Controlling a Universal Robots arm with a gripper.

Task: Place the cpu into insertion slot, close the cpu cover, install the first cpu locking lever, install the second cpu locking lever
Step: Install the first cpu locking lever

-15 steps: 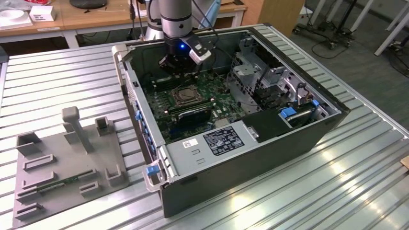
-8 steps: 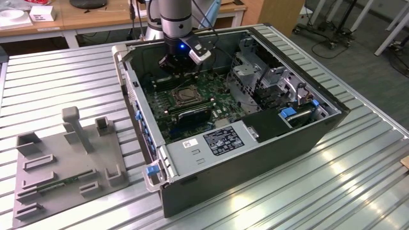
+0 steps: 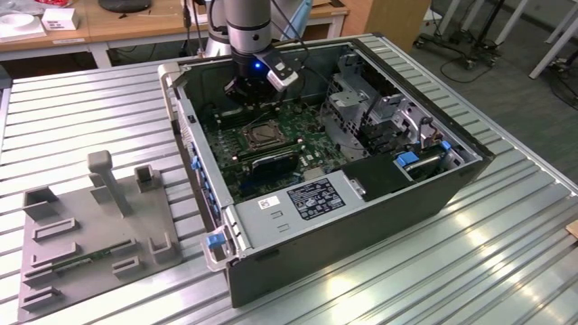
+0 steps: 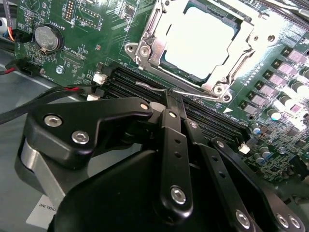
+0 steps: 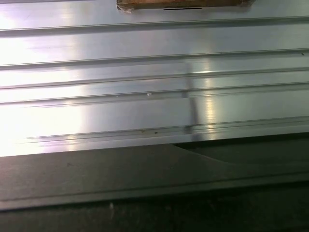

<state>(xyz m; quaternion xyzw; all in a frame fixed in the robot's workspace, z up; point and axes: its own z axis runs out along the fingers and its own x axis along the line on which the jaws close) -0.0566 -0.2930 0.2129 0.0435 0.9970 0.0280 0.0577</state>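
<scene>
Inside an open computer case (image 3: 361,223), the cpu (image 4: 200,41) lies seated under the closed cpu cover (image 4: 244,48). Just beside the cover, the gripper (image 4: 173,99), fingers pressed together, touches a thin wire locking lever (image 4: 200,94) along the cover's edge

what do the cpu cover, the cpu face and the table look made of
The cpu cover: apparently bare stamped metal, likely steel, silvery with bright glints along its edges. The cpu: pale matte grey-silver face, probably a plated metal lid; glare leaves it open. The table: grooved aluminium-looking slats with a brushed, streaky sheen.
</scene>
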